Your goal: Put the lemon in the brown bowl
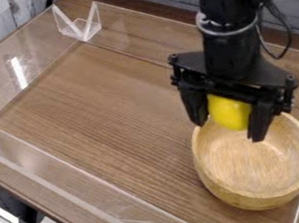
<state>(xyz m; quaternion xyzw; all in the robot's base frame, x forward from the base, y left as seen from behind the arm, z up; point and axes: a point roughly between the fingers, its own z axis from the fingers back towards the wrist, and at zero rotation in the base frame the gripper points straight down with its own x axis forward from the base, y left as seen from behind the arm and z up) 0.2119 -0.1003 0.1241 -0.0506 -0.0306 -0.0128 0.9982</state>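
Note:
The lemon [229, 111] is a small bright yellow fruit held between the black fingers of my gripper [231, 123]. The gripper is shut on it and hangs just above the far rim of the brown bowl [255, 163], a wide tan wooden bowl at the right of the table. The bowl's inside looks empty. The upper part of the lemon is partly hidden by the fingers.
The wooden table [97, 99] is ringed by low clear plastic walls [66, 183]. A clear plastic stand [76, 23] sits at the back left. Dark cables hang behind the arm at the back right.

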